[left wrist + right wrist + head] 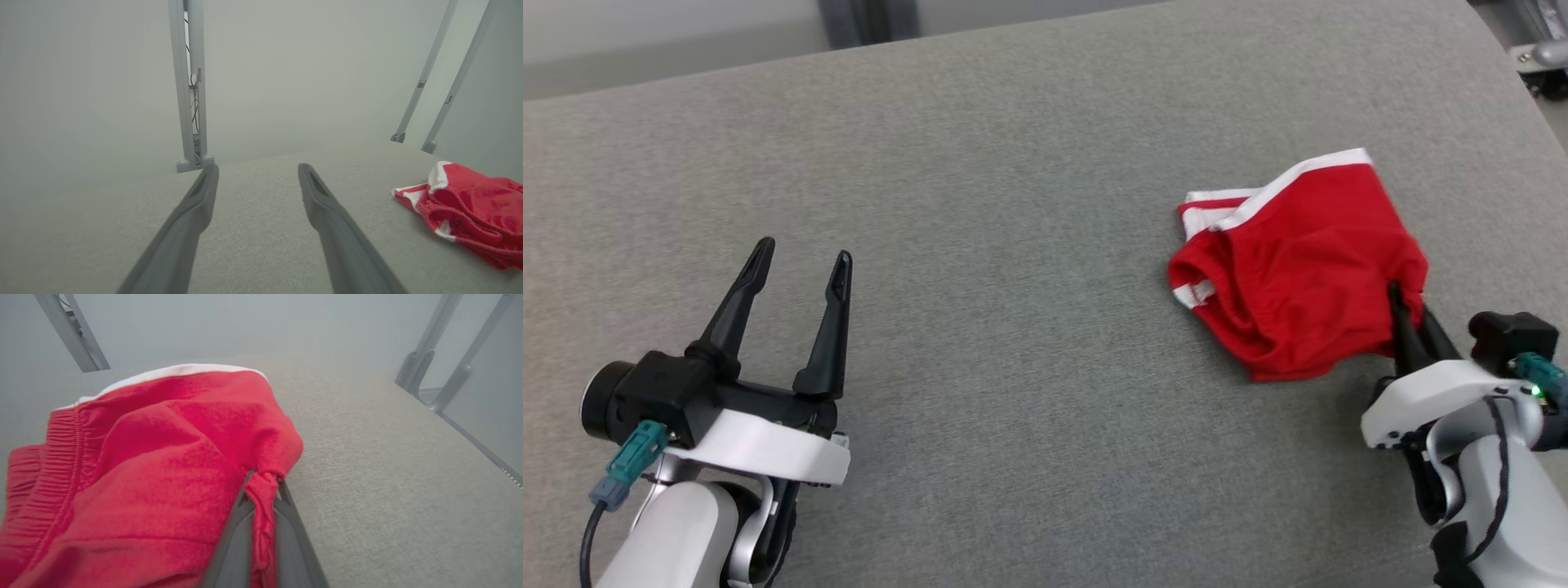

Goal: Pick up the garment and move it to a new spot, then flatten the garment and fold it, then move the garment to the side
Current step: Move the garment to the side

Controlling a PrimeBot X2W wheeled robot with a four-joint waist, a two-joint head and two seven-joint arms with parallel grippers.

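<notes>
The garment (1298, 261) is a crumpled red piece with white trim, lying on the grey fabric surface (1013, 245) at the right. My right gripper (1403, 309) is shut on the garment's near right edge; in the right wrist view a pinched fold of red cloth (261, 498) runs between its two fingers. My left gripper (800, 265) hovers open over the bare surface at the lower left, far from the garment, nothing between its fingers. The left wrist view has the garment (470, 208) at its right edge, beyond the open left gripper (257, 171).
Metal frame posts (192, 85) stand past the surface's far edge, and more posts (433, 363) rise at its right side. A metal fitting (1539, 61) sits off the top right corner. Bare grey surface stretches between the two arms.
</notes>
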